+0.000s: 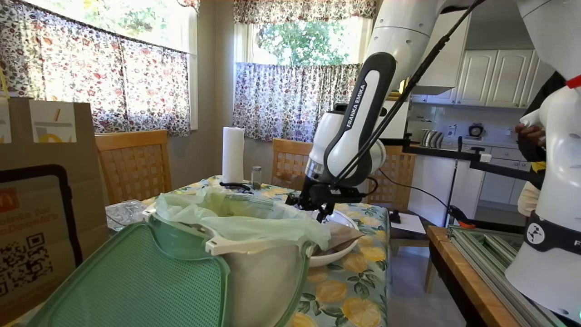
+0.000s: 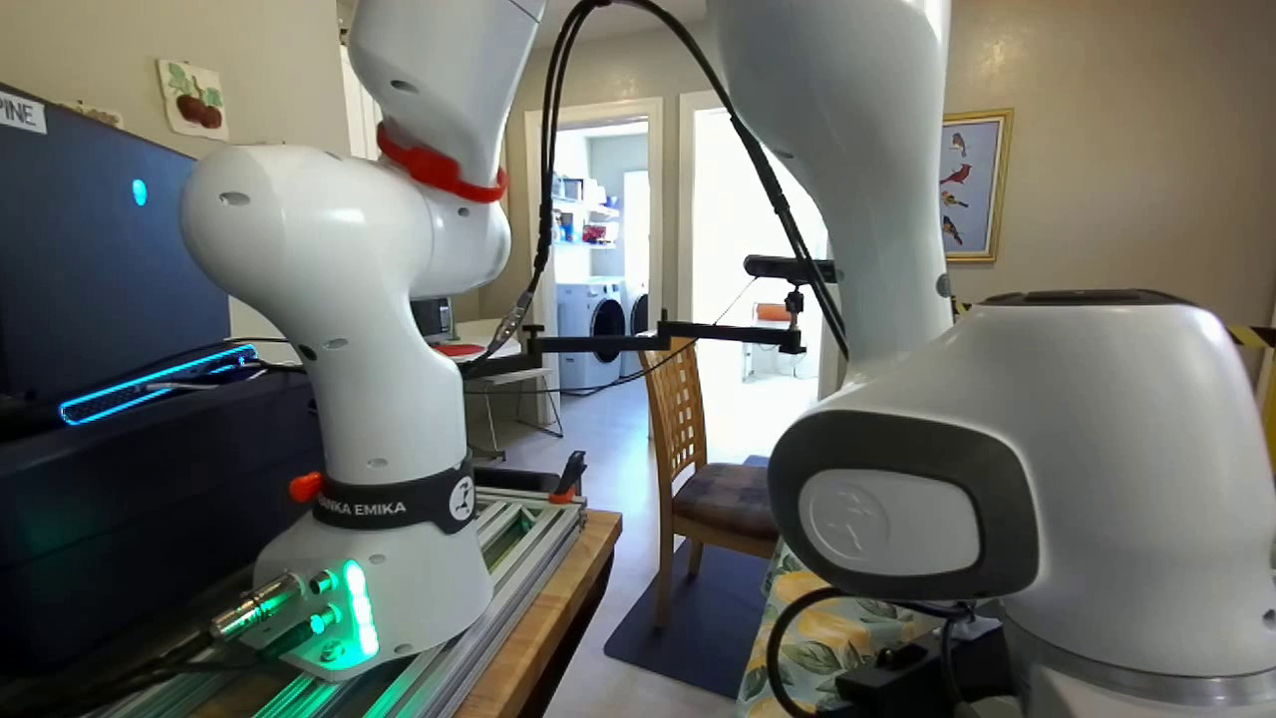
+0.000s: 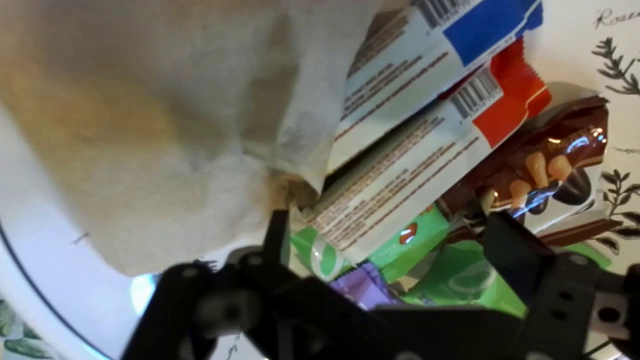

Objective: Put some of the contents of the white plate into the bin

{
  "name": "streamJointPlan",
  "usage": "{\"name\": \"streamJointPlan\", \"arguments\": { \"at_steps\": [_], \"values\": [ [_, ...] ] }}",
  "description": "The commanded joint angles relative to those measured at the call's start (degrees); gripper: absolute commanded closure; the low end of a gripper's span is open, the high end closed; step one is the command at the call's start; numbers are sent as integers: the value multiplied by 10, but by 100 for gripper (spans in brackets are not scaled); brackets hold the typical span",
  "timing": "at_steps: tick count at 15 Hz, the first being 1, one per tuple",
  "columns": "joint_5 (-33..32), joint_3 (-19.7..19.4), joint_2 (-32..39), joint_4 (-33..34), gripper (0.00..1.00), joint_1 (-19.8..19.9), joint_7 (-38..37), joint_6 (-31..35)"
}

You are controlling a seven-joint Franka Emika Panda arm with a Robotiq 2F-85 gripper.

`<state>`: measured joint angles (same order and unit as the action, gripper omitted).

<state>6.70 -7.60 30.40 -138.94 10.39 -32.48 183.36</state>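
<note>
The white plate (image 1: pixel 324 260) sits on the table beside the bin, partly hidden behind the bin's liner. In the wrist view, its printed white surface (image 3: pixel 617 75) holds a brown paper piece (image 3: pixel 175 125), wrapped bars with red and blue ends (image 3: pixel 400 180), a brown wrapper (image 3: pixel 545 185), green wrappers (image 3: pixel 465 280) and a purple wrapper (image 3: pixel 365 287). My gripper (image 3: pixel 392 225) is open and points down over these, its fingers spread around the green and purple wrappers with nothing gripped. It also shows at the plate in an exterior view (image 1: pixel 308 210). The bin (image 1: pixel 263 281) has a pale-green bag liner (image 1: pixel 272 227).
A green mesh-patterned panel (image 1: pixel 150 277) stands at the bin's near side. A brown McDonald's bag (image 1: pixel 41 190) is at the left. A paper-towel roll (image 1: pixel 233 154) and a small jar (image 1: pixel 256 177) stand behind the bin. Wooden chairs (image 1: pixel 132 163) surround the lemon-print table.
</note>
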Motion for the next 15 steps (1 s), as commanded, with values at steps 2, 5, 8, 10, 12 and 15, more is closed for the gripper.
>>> {"name": "streamJointPlan", "arguments": {
  "at_steps": [2,5,8,10,12,15],
  "values": [
    [56,27,17,20,1,23,65,-5],
    [61,23,30,26,0,21,89,2],
    [56,22,44,38,0,20,109,6],
    [53,28,55,47,0,25,122,9],
    [52,25,65,57,0,21,130,8],
    [52,22,77,70,34,17,138,7]
  ]
}}
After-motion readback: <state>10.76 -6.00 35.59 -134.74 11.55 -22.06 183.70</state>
